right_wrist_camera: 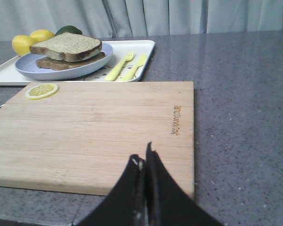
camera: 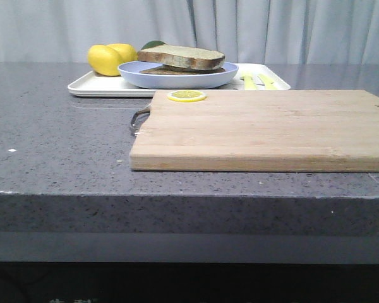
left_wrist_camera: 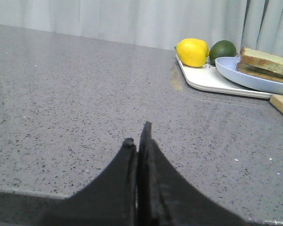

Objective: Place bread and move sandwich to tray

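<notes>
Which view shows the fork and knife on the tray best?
The right wrist view: the yellow fork and knife lie whole beside the plate on the tray. The front view shows only slivers behind the cutting board; the left wrist view shows neither.

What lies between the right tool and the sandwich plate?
In the right wrist view, the wooden cutting board with a lemon slice on its far corner lies between the shut right tool and the sandwich plate.

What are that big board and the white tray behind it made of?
The cutting board looks like pale wood, perhaps bamboo: fine lengthwise grain, matte, with a burned-in mark. The tray looks like smooth plastic or melamine, slightly glossy with rounded corners; I can't tell which.
</notes>
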